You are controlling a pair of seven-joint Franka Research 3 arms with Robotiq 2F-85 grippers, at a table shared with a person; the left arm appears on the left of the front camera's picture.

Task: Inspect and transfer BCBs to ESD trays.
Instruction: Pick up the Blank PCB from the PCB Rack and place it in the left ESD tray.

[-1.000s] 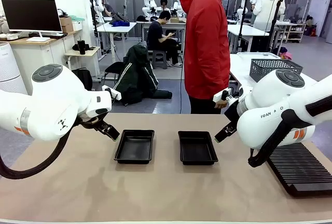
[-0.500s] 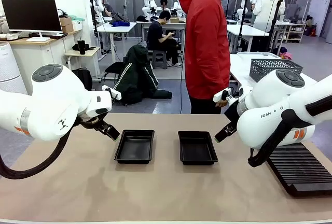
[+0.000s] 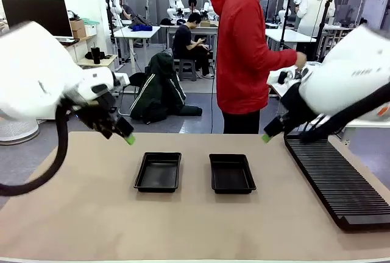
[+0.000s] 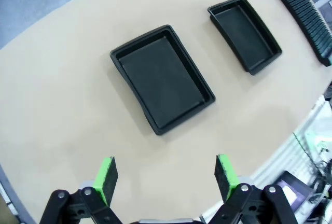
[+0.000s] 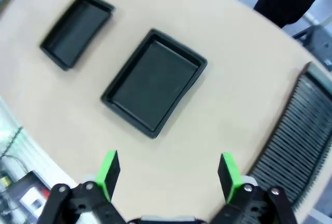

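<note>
**Though poised above the trays, both pincers released**

While held off the beige tabletop [image 3: 91, 214], left pincer [image 4: 166, 176] released: black jaws with green pads spread wide, gripping nothing, looking down on both trays. Same for right pincer [image 5: 168, 173]: jaws wide apart, nothing between the pads.

Counted at mid-table: two shallow rectangular black plastic trays with raised flared rims. Left tray [image 3: 158, 171] and right tray [image 3: 231, 173] side by side, long sides parallel, close but not touching. Both flat on the table between the two white arms, floors bare. Between each pincer and the trays: open tabletop.

Counted along the robot's right side of the table: one long black ribbed slotted rack [image 3: 338, 181], apart from the right tray, running from the near edge toward the far side. Far end partly hidden behind the right arm's white bulk.

Beyond the far edge: one person in a red hooded jacket [image 3: 244, 50], standing behind the trays, one hand [image 3: 300, 60] stretched out toward the right arm's side. Farther back:
- one dark monitor [image 3: 36, 12] on a desk
- one dark coat [image 3: 159, 86] draped over a chair
- one seated person in black [image 3: 183, 41]
- one standing person in white [image 3: 314, 7]
</note>
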